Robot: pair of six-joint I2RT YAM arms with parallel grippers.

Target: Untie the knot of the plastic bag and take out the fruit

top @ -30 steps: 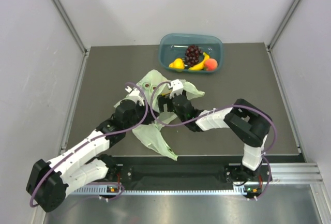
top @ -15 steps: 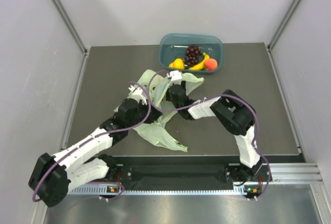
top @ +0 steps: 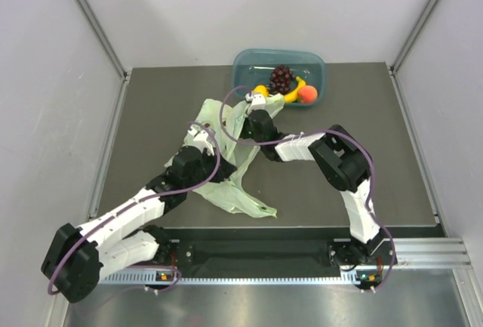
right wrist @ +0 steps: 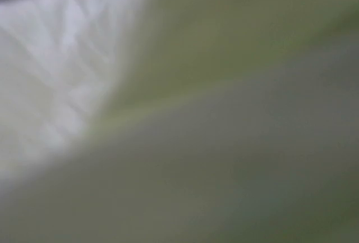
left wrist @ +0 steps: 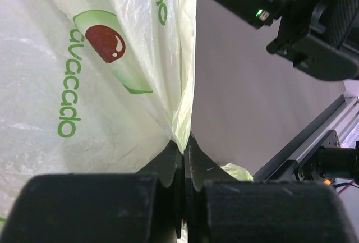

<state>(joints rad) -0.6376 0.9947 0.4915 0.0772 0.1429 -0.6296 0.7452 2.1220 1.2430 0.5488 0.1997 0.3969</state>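
Your left hand (left wrist: 183, 148) is fully closed, fingertips pinching a fold of the plastic bag (left wrist: 101, 102). Your right hand (top: 256, 105) is at the bag's far end, just beside the tub. Its wrist view is only blurred pale green film, so I can't tell how far open it is or whether it grips anything. Bag lies crumpled mid-tabletop (top: 151, 108) between both arms, one tail reaching toward the near edge; green "avocado" print on it. Visible fruit (top: 284, 84) sits in the teal tub (top: 245, 66) at the far edge: grapes (top: 281, 75), banana (top: 293, 94), peach (top: 306, 94), yellow fruit (top: 261, 90).
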